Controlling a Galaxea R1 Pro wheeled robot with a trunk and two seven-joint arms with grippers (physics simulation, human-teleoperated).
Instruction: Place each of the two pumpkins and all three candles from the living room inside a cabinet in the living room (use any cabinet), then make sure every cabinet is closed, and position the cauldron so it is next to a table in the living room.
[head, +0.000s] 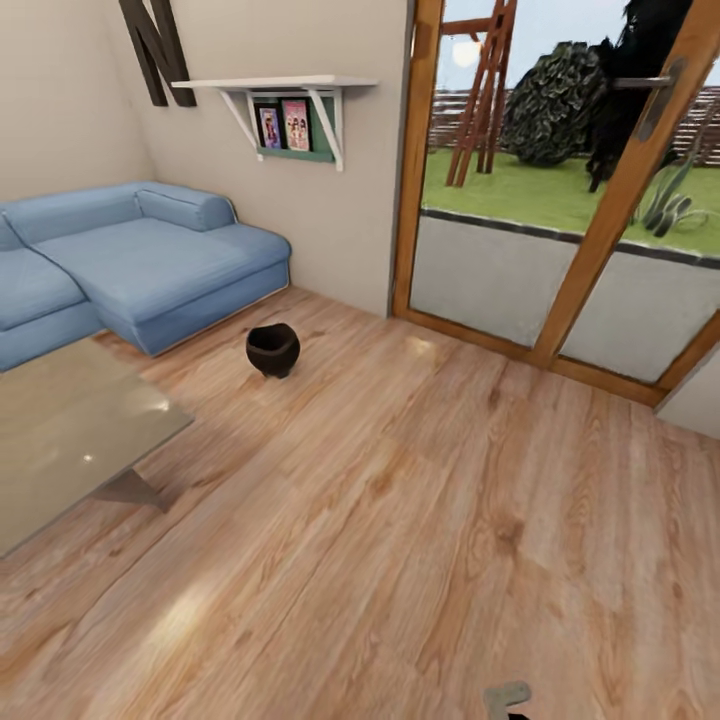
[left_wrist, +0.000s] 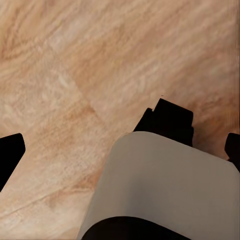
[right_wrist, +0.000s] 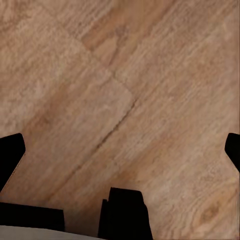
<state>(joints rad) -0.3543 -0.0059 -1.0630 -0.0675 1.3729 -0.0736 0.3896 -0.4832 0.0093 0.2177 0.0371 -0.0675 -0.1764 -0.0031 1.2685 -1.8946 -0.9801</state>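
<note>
So the cauldron (head: 273, 350) is sitting on the wood floor (head: 430, 520), just off the corner of the blue sofa (head: 150, 260) and a little way past the far corner of the bench (head: 70, 430). It's a squat, round-bellied black pot with a wide open mouth and a matte finish, and it looks like it stands on stubby little feet. It's upright and nothing is touching it.

The bench has a glossy glass top that picks up pale reflections, with a grey angled leg under its near corner. The sofa is a soft ribbed fabric, L-shaped with a chaise end. The floor is warm plank laminate with heavy grain and a bit of sheen.

Behind that there's a white wall shelf (head: 275, 85) with a green frame holding photos under it, a big dark letter on the wall, and wood-framed glass doors (head: 600, 220) looking onto a lawn.

Both wrist views look down at floorboards. The left tool (left_wrist: 122, 150) has its dark fingertips far apart at the frame edges – wide open, nothing in it. The right tool (right_wrist: 122, 150) is the same – spread wide and empty.
</note>
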